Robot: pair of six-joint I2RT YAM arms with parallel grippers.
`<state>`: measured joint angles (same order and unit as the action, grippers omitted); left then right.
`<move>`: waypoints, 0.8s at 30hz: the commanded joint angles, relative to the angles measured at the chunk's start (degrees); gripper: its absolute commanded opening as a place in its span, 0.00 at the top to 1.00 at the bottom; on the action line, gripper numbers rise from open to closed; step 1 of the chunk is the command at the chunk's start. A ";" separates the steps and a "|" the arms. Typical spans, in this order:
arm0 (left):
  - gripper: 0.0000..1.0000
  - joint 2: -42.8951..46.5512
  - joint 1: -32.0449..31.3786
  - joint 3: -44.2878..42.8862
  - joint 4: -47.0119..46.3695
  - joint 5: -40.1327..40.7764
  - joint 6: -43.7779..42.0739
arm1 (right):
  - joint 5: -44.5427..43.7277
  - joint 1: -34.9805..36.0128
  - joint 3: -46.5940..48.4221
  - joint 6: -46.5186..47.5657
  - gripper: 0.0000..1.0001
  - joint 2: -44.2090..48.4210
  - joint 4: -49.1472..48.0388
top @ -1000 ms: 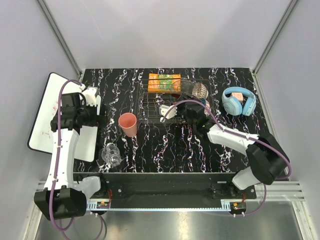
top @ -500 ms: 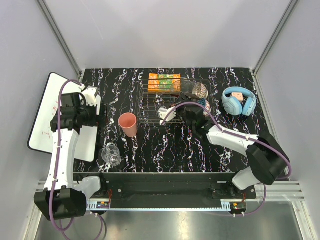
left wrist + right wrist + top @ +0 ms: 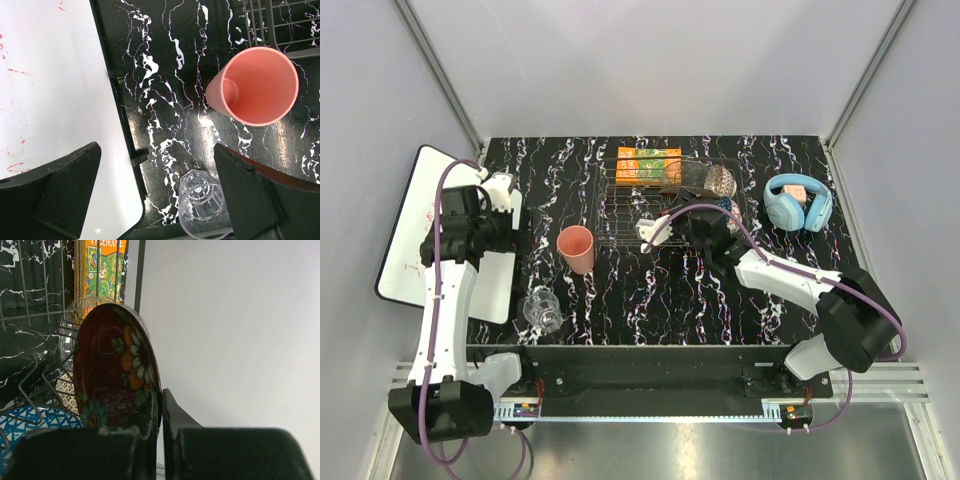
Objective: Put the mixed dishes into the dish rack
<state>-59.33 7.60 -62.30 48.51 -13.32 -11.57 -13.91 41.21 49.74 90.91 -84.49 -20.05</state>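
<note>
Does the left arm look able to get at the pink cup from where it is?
Probably yes. The left hand is open, and the pink cup stands close ahead of it on the table with nothing between them. The glass is nearby but out of the way.

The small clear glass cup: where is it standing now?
In the top external view the small clear glass cup stands at the left near edge, below the pink cup and right of the white board.
</note>
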 commanded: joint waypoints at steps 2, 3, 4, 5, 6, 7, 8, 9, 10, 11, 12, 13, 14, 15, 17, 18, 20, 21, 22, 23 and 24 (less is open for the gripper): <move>0.01 1.67 -0.04 0.16 -2.54 0.84 -0.47 | 1.43 -0.69 1.77 0.93 1.00 0.91 -2.01; 0.01 1.76 0.14 0.34 -2.63 0.93 -0.55 | 1.78 -0.78 1.42 0.58 1.00 0.73 -2.09; 0.01 1.68 0.14 0.43 -2.63 1.02 -0.56 | 1.78 -0.87 1.16 -0.03 1.00 0.55 -2.36; 0.01 1.76 0.05 0.52 -2.81 1.10 -0.64 | 1.87 -0.87 1.07 -0.38 1.00 0.29 -2.71; 0.01 1.85 0.14 0.69 -2.90 1.10 -0.73 | 2.13 -0.96 0.46 -0.73 1.00 0.20 -2.97; 0.01 1.85 0.14 0.87 -2.90 1.02 -0.73 | 2.31 -0.96 0.28 -1.78 1.00 0.11 -2.97; 0.01 1.94 0.14 0.95 -2.98 1.10 -0.73 | 2.31 -1.04 0.01 -2.14 1.00 -0.15 -3.41; 0.01 1.85 0.14 1.04 -2.98 1.02 -0.82 | 2.48 -1.05 -0.69 -2.41 1.00 -0.32 -3.94; 0.01 1.94 0.23 1.04 -2.98 1.02 -0.73 | 2.57 -1.13 -1.04 -3.37 1.00 -0.33 -4.11; 0.01 1.94 0.23 1.04 -2.98 1.02 -0.82 | 2.57 -1.22 -1.31 -3.90 1.00 -0.67 -4.90; 0.01 1.85 0.23 0.96 -3.16 1.10 -0.82 | 2.57 -1.22 -2.00 -4.25 1.00 -1.03 -5.17; 0.01 1.85 0.31 1.04 -3.16 1.10 -0.82 | 2.57 -1.22 -2.45 -5.38 1.00 -1.03 -5.34; 0.01 1.85 0.31 0.96 -3.16 1.02 -0.82 | 2.57 -1.22 -2.89 -6.09 1.00 -1.29 -6.04; 0.01 1.76 0.31 0.96 -3.25 1.02 -0.91 | 2.31 -1.22 -3.76 -6.80 1.00 -1.47 -6.31; 0.01 1.76 0.31 1.04 -3.25 1.02 -0.91 | 2.22 -1.22 -4.91 -8.47 1.00 -1.47 -7.97; 0.01 1.76 0.31 1.13 -3.25 1.02 -0.91 | 2.22 -1.22 -6.22 -9.26 1.00 -1.47 -8.51; 0.01 1.67 0.31 1.04 -3.25 0.93 -0.91 | 2.14 -1.22 -7.28 -11.19 1.00 -1.64 -9.65; 0.01 1.59 0.31 0.96 -3.33 0.84 -0.82 | 2.31 -1.31 -8.33 -11.63 1.00 -1.56 -10.18; 0.01 1.50 0.40 0.96 -3.25 0.93 -0.82 | 2.40 -1.22 -8.69 -11.98 1.00 -1.64 -10.44; 0.01 1.50 0.32 0.87 -3.25 0.93 -0.82 | 2.31 -1.31 -8.86 -11.90 1.00 -1.91 -10.79; 0.01 1.59 0.31 0.78 -3.16 0.84 -0.82 | 2.31 -1.22 -9.04 -11.64 1.00 -2.00 -11.40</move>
<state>-58.48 7.62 -61.28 47.88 -13.17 -11.66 -11.31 40.73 43.11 82.87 -84.93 -31.92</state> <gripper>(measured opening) 0.988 0.021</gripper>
